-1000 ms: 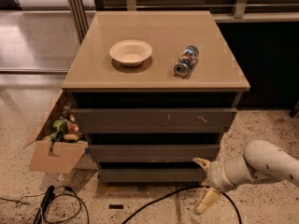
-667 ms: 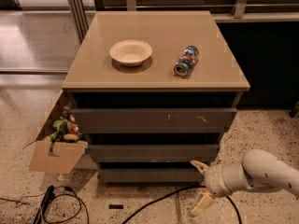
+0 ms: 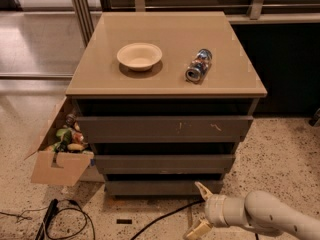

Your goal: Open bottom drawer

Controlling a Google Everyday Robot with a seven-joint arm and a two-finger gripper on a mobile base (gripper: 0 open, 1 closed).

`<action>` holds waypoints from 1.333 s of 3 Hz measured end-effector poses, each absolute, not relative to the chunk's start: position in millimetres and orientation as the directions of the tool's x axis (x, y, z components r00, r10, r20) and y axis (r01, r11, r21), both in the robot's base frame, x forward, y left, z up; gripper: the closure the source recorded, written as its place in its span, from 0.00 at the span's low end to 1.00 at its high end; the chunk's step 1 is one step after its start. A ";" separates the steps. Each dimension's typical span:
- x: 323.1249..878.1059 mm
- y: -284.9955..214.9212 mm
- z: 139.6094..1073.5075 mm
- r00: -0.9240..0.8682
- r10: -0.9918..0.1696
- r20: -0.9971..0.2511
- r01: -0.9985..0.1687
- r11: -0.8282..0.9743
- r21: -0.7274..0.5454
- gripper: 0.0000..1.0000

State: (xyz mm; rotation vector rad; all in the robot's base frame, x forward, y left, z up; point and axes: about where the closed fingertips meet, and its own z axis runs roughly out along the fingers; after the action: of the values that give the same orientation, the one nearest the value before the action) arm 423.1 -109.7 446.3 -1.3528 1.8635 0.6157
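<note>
The bottom drawer [image 3: 160, 187] is the lowest of three grey-brown drawer fronts in the cabinet; its front is plain and it looks pushed in. Above it are the middle drawer [image 3: 162, 163] and the taller top drawer [image 3: 162, 128] with white scratch marks. My gripper [image 3: 198, 210] comes in from the lower right on a white arm, low over the floor, just in front of and below the bottom drawer's right part. Its two cream fingers are spread apart and hold nothing. The upper fingertip [image 3: 201, 188] is near the drawer's upper edge.
On the cabinet top [image 3: 100, 79] are a cream bowl [image 3: 139, 56] and a can lying on its side [image 3: 198, 65]. A cardboard box [image 3: 60, 156] with items stands left of the cabinet. Black cables [image 3: 70, 219] run over the speckled floor.
The gripper and arm have slid left and lower in the view, staying just in front of the bottom drawer. The drawers, bowl and can have not moved.
</note>
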 end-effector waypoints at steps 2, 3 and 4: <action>484.8 -109.8 367.0 -0.225 -0.626 -0.747 -0.899 0.428 -0.088 0.00; 486.5 -108.0 362.9 -0.213 -0.631 -0.746 -0.903 0.419 -0.097 0.00; 496.0 -116.5 353.3 -0.207 -0.631 -0.748 -0.892 0.435 -0.121 0.00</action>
State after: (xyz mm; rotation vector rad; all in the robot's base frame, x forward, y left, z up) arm 496.0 -116.5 353.3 -1.2846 1.9347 0.4397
